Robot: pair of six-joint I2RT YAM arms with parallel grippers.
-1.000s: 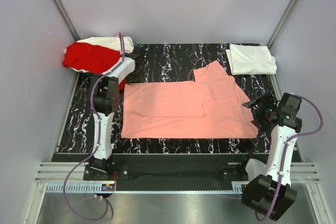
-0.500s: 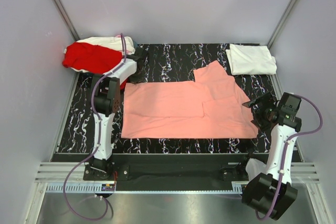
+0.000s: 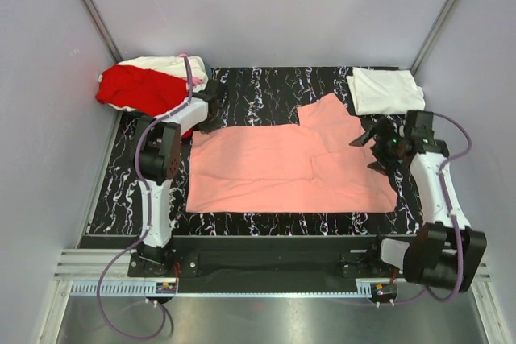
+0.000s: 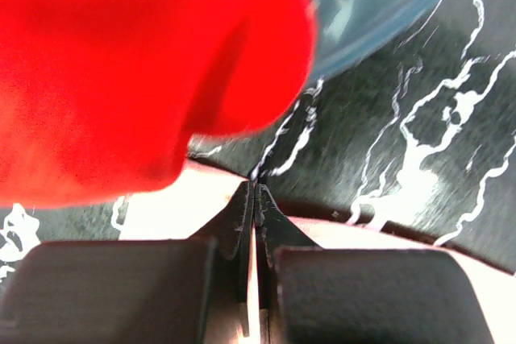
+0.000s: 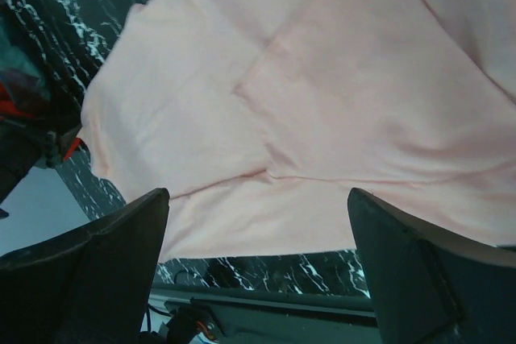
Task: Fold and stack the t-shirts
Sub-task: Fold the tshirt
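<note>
Left side: a crumpled bright red cotton t-shirt [image 3: 133,88] bulges right beside my left gripper [image 4: 253,192], so I have no room to swing left.
Far strip: bare black white-veined marble tabletop [image 3: 266,86] between the red heap and the folded white t-shirt [image 3: 385,90] is an open lane.
Centre: a flat salmon-pink t-shirt [image 3: 282,171] lies low; I can pass over it.
Right side: my right gripper [image 3: 367,153] hangs spread wide over the salmon tee's edge, with the white tee near.
Walls: grey panels [image 3: 48,142] hem in both flanks.
</note>
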